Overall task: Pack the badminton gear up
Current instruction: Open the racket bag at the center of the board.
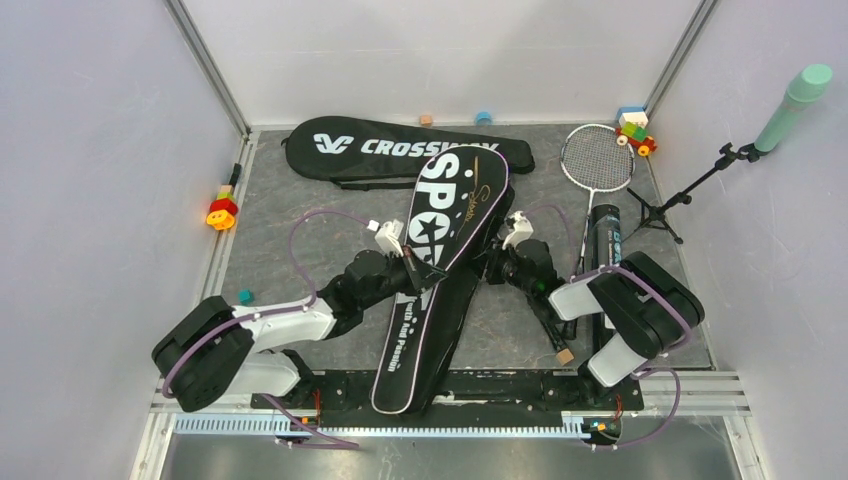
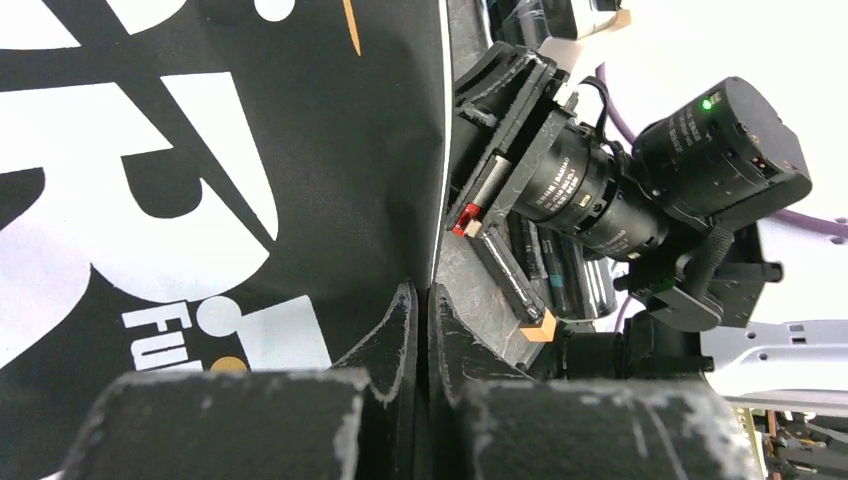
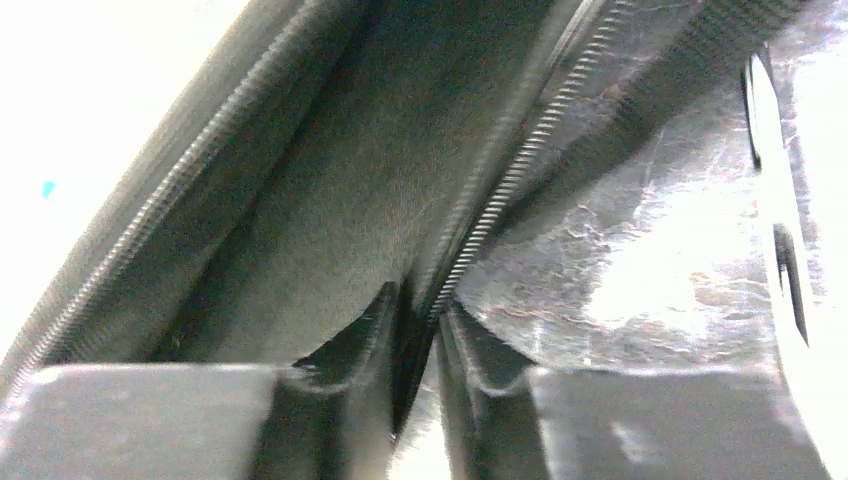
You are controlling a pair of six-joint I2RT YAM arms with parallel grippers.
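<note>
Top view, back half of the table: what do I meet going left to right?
red-and-yellow toy block → CROSSWAY bag → racket head → mint-green microphone

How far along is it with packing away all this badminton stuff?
Done: nothing visibly packed; what either bag holds is hidden. In hand: the left claw and right claw both pinch edges of the black racket bag lettered SPORT. Still to do: the thin racket with a white-strung head and the long black tube lie out on the grey mat, and the black CROSSWAY bag lies flat behind.
</note>
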